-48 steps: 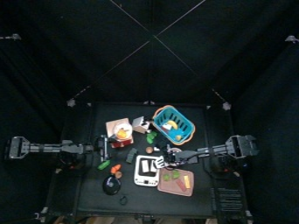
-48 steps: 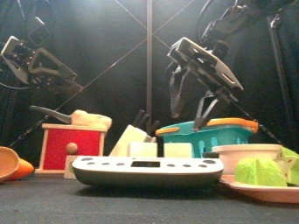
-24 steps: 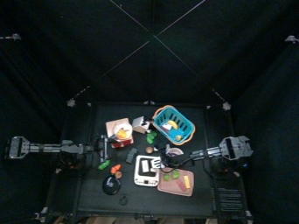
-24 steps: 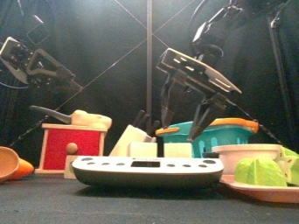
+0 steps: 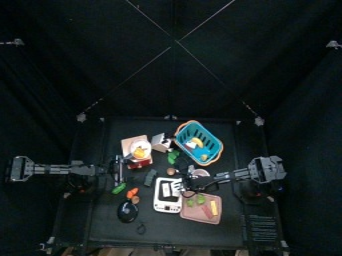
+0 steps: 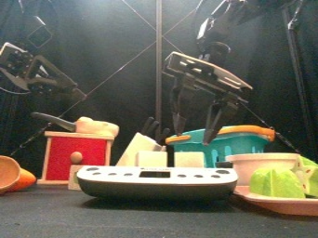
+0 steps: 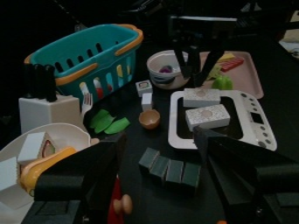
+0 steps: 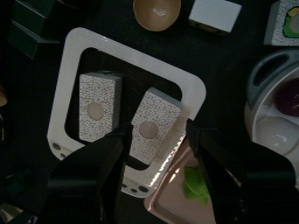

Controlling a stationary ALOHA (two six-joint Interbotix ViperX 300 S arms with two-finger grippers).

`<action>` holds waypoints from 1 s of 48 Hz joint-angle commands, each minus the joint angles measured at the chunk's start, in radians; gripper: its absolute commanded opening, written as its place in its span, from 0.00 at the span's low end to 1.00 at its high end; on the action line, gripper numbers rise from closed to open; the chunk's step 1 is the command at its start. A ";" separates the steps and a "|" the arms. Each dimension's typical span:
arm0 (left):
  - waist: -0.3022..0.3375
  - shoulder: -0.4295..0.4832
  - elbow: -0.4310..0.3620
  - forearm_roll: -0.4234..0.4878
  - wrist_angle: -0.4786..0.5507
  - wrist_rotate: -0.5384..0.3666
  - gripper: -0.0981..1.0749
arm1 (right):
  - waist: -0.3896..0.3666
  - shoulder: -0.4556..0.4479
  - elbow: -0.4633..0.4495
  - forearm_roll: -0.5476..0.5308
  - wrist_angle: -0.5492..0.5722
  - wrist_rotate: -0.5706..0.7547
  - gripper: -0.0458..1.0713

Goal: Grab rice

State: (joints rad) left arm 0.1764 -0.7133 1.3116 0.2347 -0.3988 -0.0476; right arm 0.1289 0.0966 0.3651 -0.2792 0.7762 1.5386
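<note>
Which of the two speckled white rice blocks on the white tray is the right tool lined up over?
The speckled white rice block between the right tool's open jaws; the other speckled rice block lies beside it, outside them.

A robot test pen: black curtains [image 5: 80, 60] enclose a small table [image 5: 100, 215] (crowded with toy kitchenware).
</note>
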 commanded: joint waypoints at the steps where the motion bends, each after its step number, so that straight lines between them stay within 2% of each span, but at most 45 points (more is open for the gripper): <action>1: 0.003 0.003 -0.017 -0.002 -0.003 -0.003 0.90 | -0.002 -0.020 -0.021 0.002 -0.009 0.005 0.83; 7: 0.003 0.003 -0.012 -0.003 -0.003 -0.003 0.90 | -0.003 -0.003 -0.018 0.005 -0.011 0.000 0.84; 17: 0.003 0.003 -0.012 -0.003 -0.003 -0.003 0.90 | -0.008 0.020 -0.017 0.011 -0.017 0.009 0.97; 34: 0.003 0.003 -0.012 -0.003 0.021 -0.003 0.90 | -0.009 0.083 -0.034 0.014 -0.018 0.003 0.97; 48: 0.003 0.002 -0.012 -0.003 0.021 -0.003 0.90 | -0.009 0.087 -0.038 0.015 -0.018 0.003 0.97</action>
State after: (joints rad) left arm 0.1764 -0.7118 1.3116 0.2332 -0.3743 -0.0476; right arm 0.1212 0.2086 0.3467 -0.2638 0.7593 1.5401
